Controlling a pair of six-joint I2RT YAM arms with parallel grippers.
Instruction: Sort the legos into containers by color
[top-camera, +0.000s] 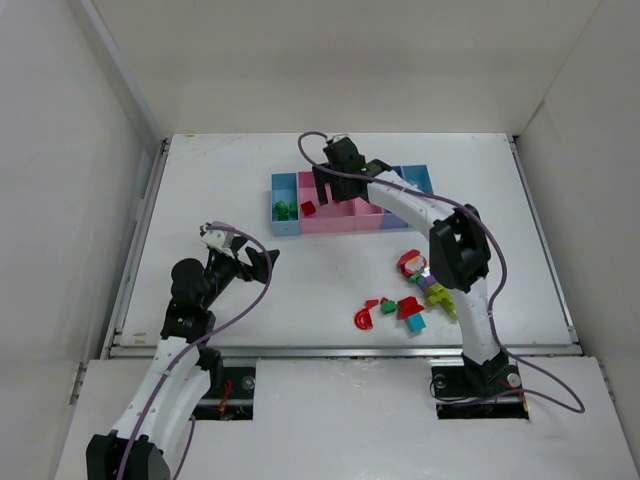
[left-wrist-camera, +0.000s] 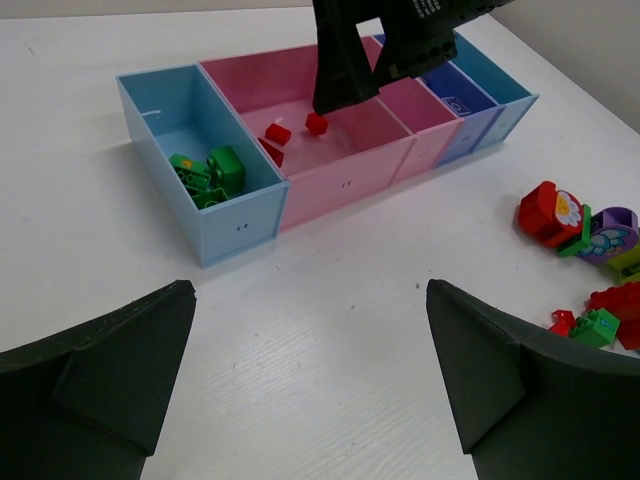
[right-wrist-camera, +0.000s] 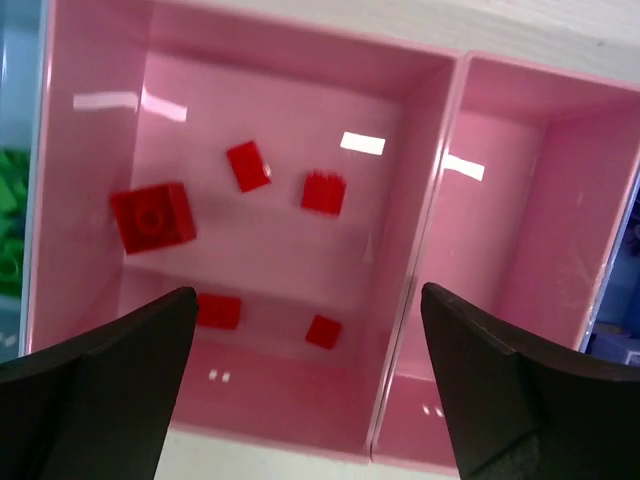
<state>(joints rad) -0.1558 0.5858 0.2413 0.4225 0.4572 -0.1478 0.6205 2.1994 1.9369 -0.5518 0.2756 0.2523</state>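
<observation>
The containers (top-camera: 283, 229) stand in a joined row at the back middle of the table. My right gripper (top-camera: 345, 195) hangs open over the wide pink bin (right-wrist-camera: 420, 160) with nothing between its fingers. Red legos (right-wrist-camera: 152, 217) lie on that bin's floor, and one small red piece (right-wrist-camera: 323, 192) looks blurred. Green legos (left-wrist-camera: 205, 172) fill the front of the left light blue bin (left-wrist-camera: 240, 225). Loose legos (top-camera: 410, 295) in red, green, purple, lime and teal lie in a group on the table near the right arm. My left gripper (left-wrist-camera: 310, 330) is open and empty above bare table, well left of the pile.
The narrower pink bin and a far light blue bin (left-wrist-camera: 510, 95) show no pieces in them, and a purple-blue bin has blue pieces in it. The right arm (top-camera: 455, 250) reaches over the table from its base to the bins. White walls enclose the table on three sides.
</observation>
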